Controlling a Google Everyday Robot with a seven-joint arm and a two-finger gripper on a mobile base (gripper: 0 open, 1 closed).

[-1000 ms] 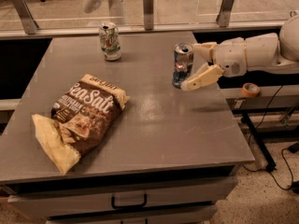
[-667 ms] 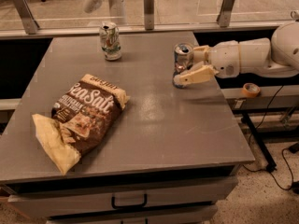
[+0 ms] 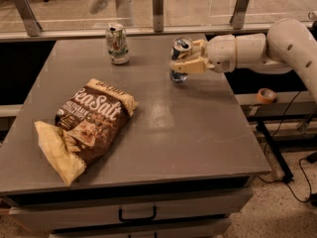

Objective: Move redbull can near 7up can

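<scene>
The redbull can [image 3: 181, 44], slim and silver-and-blue, is at the back right of the grey table [image 3: 198, 133], tilted slightly. My gripper [image 3: 181, 58] reaches in from the right and is shut on it, with the near finger [image 3: 190, 66] across the can's front. The can's bottom sits at or just above the tabletop; I cannot tell which. The 7up can [image 3: 117, 44], white with green markings, stands upright at the back of the table, about a hand's width left of the redbull can.
A brown sea salt chips bag [image 3: 89, 125] lies on the left front of the table. An orange tape roll [image 3: 266, 95] sits on a lower shelf to the right. A glass barrier with metal posts [image 3: 157, 6] runs behind the table.
My gripper has closed around the redbull can and carried it left and toward the back, closer to the 7up can. The 7up can and chips bag have not moved.
</scene>
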